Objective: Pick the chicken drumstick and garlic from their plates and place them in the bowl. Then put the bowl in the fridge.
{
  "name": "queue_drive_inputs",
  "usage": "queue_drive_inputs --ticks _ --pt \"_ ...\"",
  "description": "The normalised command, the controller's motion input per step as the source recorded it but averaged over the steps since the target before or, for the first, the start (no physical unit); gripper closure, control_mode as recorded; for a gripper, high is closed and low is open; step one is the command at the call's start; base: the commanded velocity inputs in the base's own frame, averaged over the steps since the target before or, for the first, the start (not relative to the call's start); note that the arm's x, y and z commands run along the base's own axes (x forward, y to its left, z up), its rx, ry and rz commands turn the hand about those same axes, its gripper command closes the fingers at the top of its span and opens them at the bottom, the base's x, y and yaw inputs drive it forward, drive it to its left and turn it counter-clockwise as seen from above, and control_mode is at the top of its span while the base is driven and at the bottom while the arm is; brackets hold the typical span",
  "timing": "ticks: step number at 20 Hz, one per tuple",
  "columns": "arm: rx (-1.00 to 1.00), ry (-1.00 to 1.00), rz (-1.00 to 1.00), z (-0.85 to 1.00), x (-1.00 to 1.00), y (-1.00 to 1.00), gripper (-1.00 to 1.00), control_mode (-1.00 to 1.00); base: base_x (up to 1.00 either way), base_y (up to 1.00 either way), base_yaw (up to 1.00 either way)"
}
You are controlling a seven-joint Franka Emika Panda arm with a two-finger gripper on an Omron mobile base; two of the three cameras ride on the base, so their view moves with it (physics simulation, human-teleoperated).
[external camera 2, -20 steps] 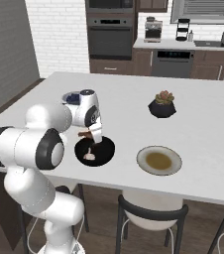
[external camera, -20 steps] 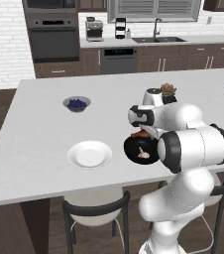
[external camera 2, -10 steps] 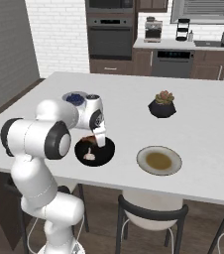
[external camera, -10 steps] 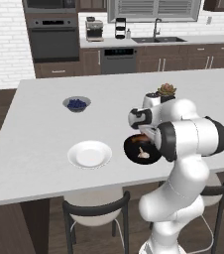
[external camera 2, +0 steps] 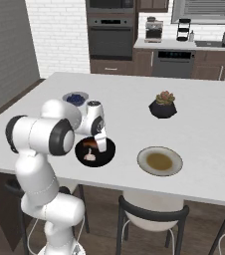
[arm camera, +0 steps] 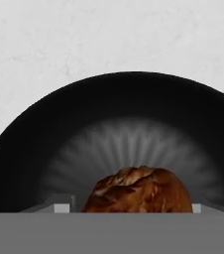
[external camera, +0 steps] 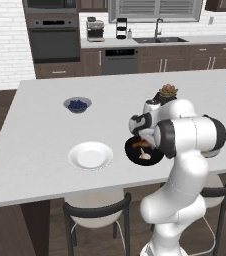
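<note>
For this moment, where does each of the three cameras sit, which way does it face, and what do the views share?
Left base view: behind the arm to its left, looking forward and down over the island; the white arm rises at lower right, gripper above the black bowl.
Right base view: behind to its right; arm at lower left, tan-centred plate beside the bowl.
Hand view: on the hand, looking into the bowl at the chicken drumstick.
Shared: both base views show bowl, garlic, blueberry bowl and succulent pot.
</note>
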Motion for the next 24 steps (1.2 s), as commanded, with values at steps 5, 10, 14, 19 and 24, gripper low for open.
queue_drive_inputs --ticks 5,10,14,19,24 --pt "0.0 0.0 0.0 -0.21 0.11 0.0 1.0 -1.0 0.0 0.0 0.0" --pt "0.0 0.0 0.0 -0.19 0.27 0.0 -1.0 -1.0 0.0 0.0 0.0" --pt "0.0 0.0 0.0 -0.17 0.25 0.0 -1.0 -1.0 0.0 0.0 0.0" --pt "0.0 0.0 0.0 -0.06 0.1 0.0 -1.0 -1.0 0.0 0.0 0.0" --pt "0.0 0.0 0.0 0.07 0.0 0.0 -1.0 -1.0 0.0 0.0 0.0"
